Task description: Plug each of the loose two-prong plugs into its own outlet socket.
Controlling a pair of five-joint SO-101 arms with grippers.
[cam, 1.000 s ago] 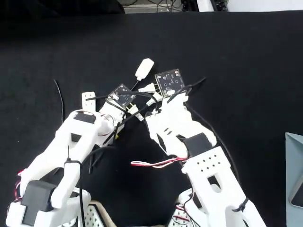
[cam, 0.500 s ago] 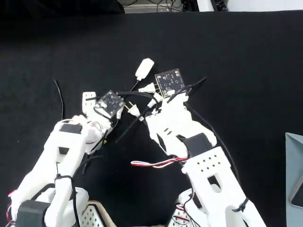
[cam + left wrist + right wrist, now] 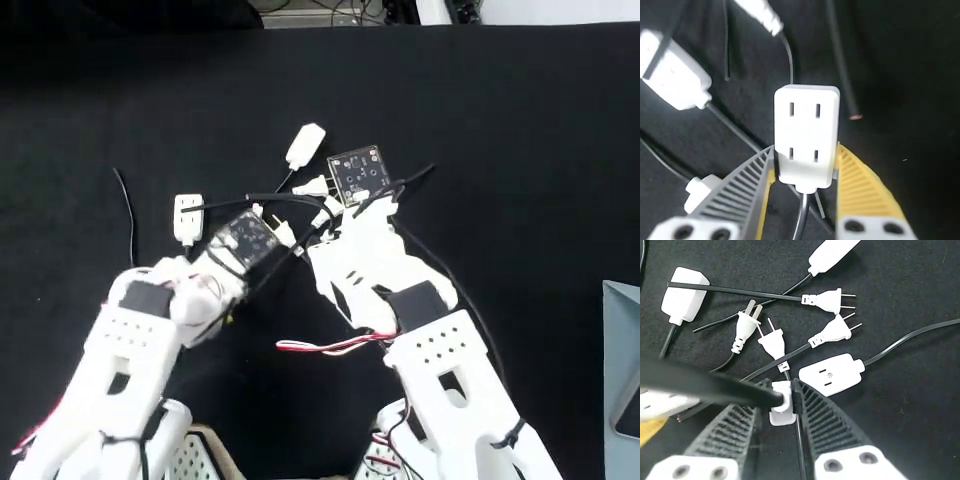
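Black cloth tabletop [image 3: 520, 120]; my left gripper [image 3: 805, 152] clamps a white rectangular plastic outlet block [image 3: 806, 120]. My right gripper [image 3: 781, 385] pinches what looks like a small white plug [image 3: 780, 412], with loose white two-prong plugs [image 3: 773, 342] just ahead.

White plugs [image 3: 771, 342] and outlet socket [image 3: 806, 135] (black cords [image 3: 740, 291]) on black table [image 3: 900, 285].

The counter [image 3: 520, 120] has a flat black cloth on top. Four small white two-prong plugs [image 3: 830, 300] lie on it close together. A flat white outlet socket [image 3: 832, 372] with a black cord [image 3: 910, 341] lies just beside them. A blocky white socket [image 3: 685, 300] lies farther off.
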